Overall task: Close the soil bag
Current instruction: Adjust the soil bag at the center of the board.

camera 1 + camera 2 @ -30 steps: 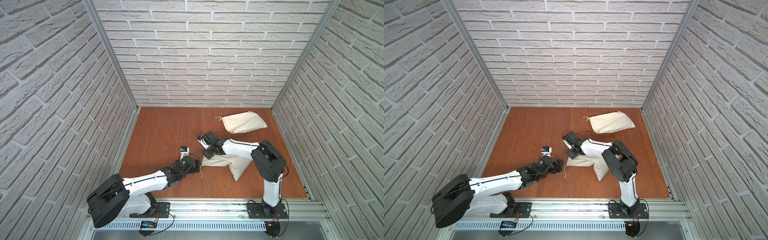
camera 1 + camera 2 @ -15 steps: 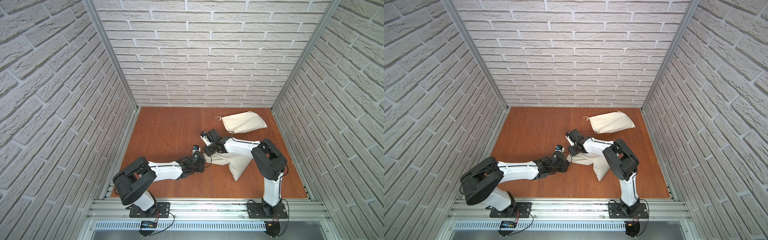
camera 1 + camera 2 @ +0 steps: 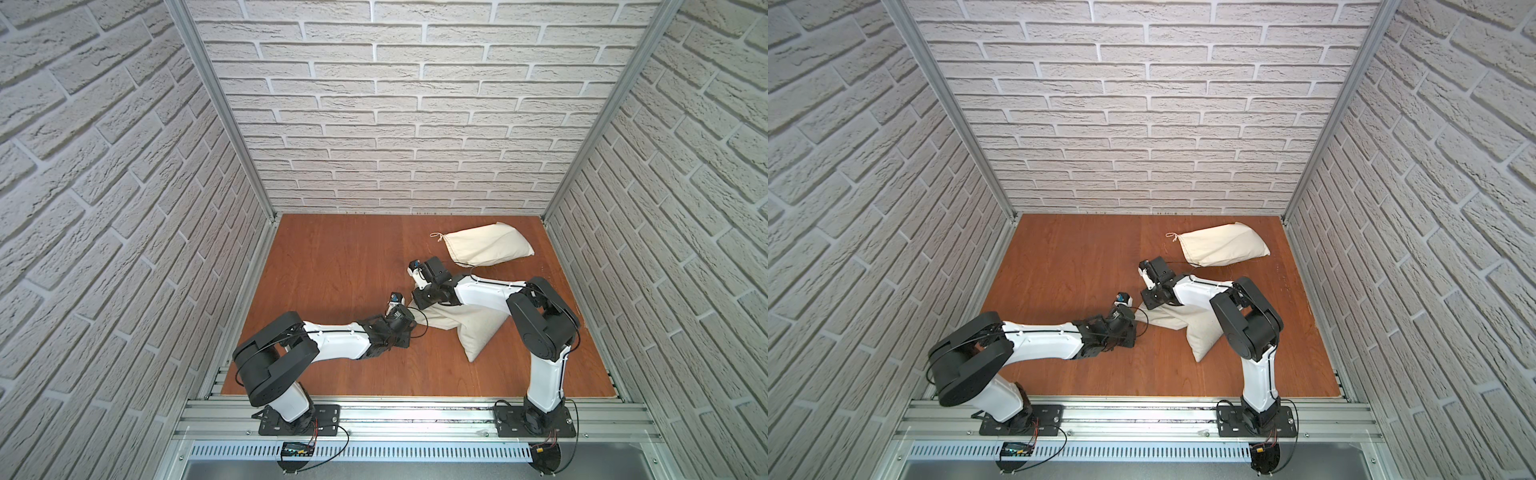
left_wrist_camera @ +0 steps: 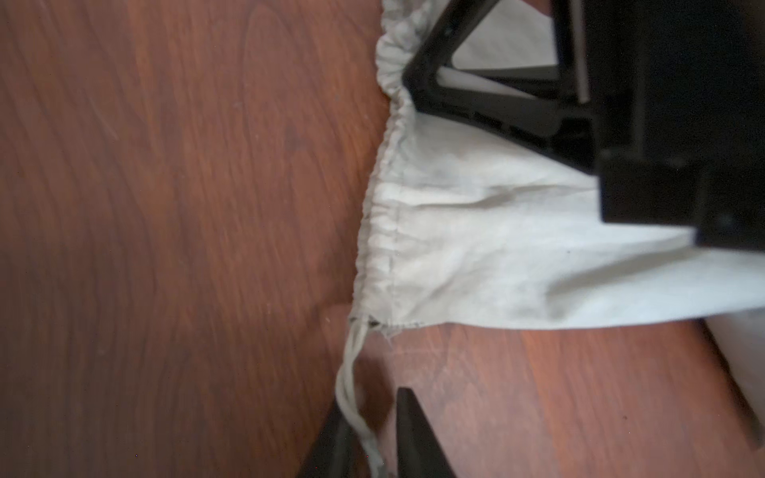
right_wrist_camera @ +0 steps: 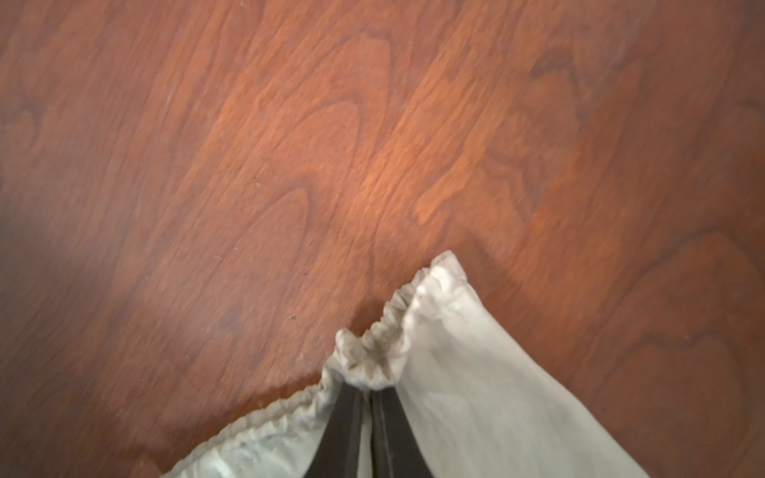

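The right end effector (image 5: 366,393) clamps the hem of the soil bag (image 5: 476,393); the left end effector (image 4: 370,409) straddles the drawstring (image 4: 347,380), grip indeterminate.

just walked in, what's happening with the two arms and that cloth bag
Two robot arms are on the nearer soil bag, which lies on the wooden table, to pull it closed. The right hand is shut on its gathered mouth. The left hand has the drawstring between its fingers, though a firm grip isn't clear. The mouth is only partly cinched. A second cloth bag lies apart at the back.
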`<state>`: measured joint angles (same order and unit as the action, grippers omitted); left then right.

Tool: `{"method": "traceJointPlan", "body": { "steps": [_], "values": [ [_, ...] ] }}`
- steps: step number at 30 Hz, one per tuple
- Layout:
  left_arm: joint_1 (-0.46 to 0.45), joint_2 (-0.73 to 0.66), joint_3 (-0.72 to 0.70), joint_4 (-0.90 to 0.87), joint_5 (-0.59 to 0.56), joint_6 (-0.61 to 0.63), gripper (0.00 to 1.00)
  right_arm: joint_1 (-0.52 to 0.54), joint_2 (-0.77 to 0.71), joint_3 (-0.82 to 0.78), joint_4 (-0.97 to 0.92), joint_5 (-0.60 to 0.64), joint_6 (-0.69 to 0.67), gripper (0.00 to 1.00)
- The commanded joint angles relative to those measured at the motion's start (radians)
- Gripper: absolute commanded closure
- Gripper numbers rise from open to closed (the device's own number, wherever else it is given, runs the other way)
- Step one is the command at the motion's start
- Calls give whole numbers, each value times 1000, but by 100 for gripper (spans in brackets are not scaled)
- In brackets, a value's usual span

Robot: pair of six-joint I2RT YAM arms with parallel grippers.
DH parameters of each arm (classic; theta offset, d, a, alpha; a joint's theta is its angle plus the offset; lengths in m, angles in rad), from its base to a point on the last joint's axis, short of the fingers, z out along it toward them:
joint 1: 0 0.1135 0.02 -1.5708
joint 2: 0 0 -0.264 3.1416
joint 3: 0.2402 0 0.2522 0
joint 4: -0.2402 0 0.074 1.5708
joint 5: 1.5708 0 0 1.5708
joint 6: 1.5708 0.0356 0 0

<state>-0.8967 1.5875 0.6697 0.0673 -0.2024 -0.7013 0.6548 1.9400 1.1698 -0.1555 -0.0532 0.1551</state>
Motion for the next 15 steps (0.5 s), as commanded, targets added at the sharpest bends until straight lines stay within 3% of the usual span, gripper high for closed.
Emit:
{"method": "traceJointPlan", "body": {
  "steps": [1,2,7,10,15],
  "values": [
    [-5,-4,-2,-30,-37,-5,93,-19,-53,-37,13,3,31,89],
    [-4,-12,-1,-35,-49,-2,100,-22,-60,-44,21,0,32,89],
    [2,-124,18,-100,-115,55,100,-34,-123,-112,108,-15,46,86],
    [45,-224,54,-170,-118,103,100,-43,-212,-181,200,-35,46,75],
    [145,-321,170,-242,-30,186,100,-49,-374,-276,313,-29,17,60]
  ]
}}
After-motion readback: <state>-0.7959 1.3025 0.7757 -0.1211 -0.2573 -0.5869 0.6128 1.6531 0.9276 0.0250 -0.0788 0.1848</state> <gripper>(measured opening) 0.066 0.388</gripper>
